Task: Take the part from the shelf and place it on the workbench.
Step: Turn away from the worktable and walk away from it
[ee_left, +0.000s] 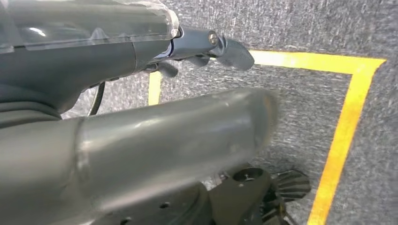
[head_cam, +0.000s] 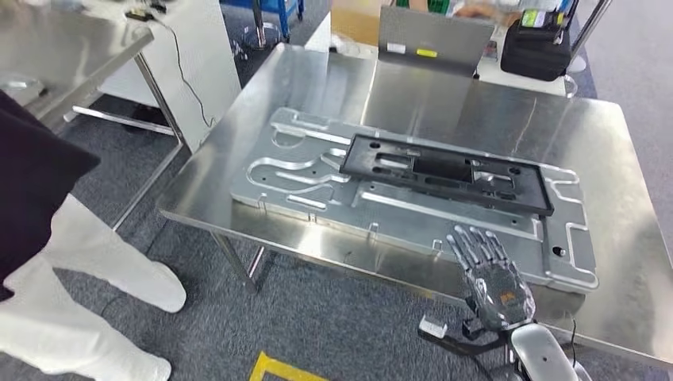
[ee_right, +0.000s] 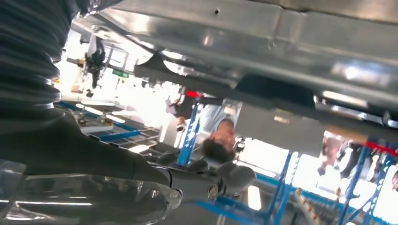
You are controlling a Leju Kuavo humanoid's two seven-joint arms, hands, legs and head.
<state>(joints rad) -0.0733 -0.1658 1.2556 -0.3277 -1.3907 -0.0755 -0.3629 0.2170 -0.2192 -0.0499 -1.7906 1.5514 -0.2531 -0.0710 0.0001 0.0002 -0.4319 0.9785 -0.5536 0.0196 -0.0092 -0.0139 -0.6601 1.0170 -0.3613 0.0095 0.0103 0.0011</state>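
A black rectangular frame part [head_cam: 444, 171] lies flat on a large silver machined plate [head_cam: 309, 171], which rests on the steel workbench [head_cam: 444, 95]. My right hand [head_cam: 488, 266] hovers over the plate's near edge, just short of the black part, with its fingers spread and nothing in them. In the right wrist view that hand [ee_right: 206, 180] sits higher than the bench's edge [ee_right: 281, 42]. My left hand [ee_left: 141, 56] hangs over the grey carpet with its fingers stretched out, holding nothing.
A person in white trousers [head_cam: 87, 302] stands close at the left. Another steel table [head_cam: 71, 40] is at the far left. A grey panel [head_cam: 432, 40] and a black device [head_cam: 536, 48] stand at the bench's far side. Yellow tape [ee_left: 347, 117] marks the floor.
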